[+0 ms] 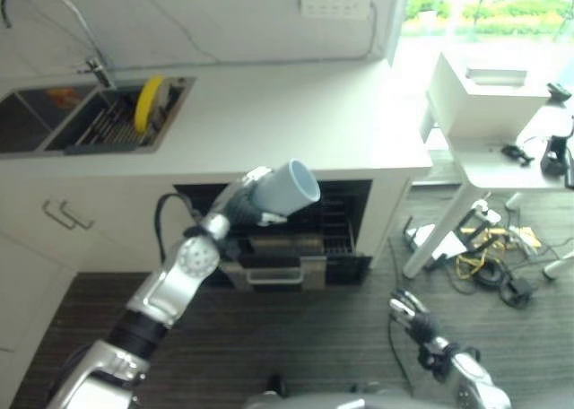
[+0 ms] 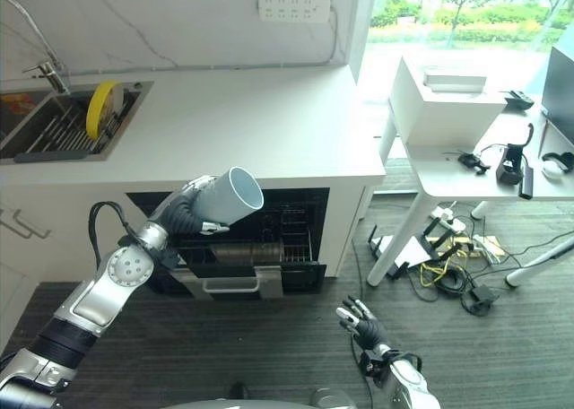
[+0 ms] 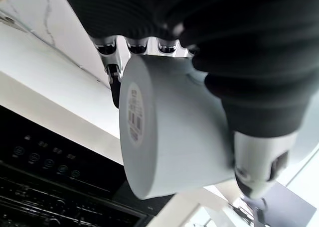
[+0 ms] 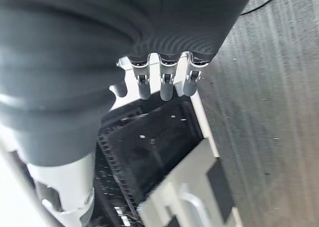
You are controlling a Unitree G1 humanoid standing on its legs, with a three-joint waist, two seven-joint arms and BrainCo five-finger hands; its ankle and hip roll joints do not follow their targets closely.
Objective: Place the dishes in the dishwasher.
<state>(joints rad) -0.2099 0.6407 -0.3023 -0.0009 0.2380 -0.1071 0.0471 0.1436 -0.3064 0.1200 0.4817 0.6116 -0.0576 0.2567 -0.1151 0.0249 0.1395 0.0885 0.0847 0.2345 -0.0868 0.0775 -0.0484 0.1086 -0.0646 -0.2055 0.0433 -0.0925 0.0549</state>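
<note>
Nearest you, your right hand (image 2: 363, 324) hangs low over the dark floor (image 2: 269, 355), fingers loosely straight and holding nothing.

Further out, your left hand (image 2: 190, 213) has its fingers and thumb curled round a pale blue cup (image 2: 231, 195). The cup lies tilted on its side, its open mouth pointing right and a little up, in the air just in front of the open dishwasher (image 2: 296, 230) and a little above the edge of the table (image 2: 269, 131). In the left wrist view the fingers (image 3: 112, 62) wrap one side of the cup's wall and the thumb backs the other, so the hold looks firm.

Below the cup the dishwasher's rack (image 1: 332, 234) stands pulled out, dark and wire-sided. The risk, as I judge it, is the descent: the cup must turn mouth-down and clear the table's edge above and the rack's wires below. Catch either and it could twist in your hand or drop to the floor.

Farthest back, a yellow plate (image 1: 148, 102) stands on edge in the sink (image 1: 54, 122), waiting.
</note>
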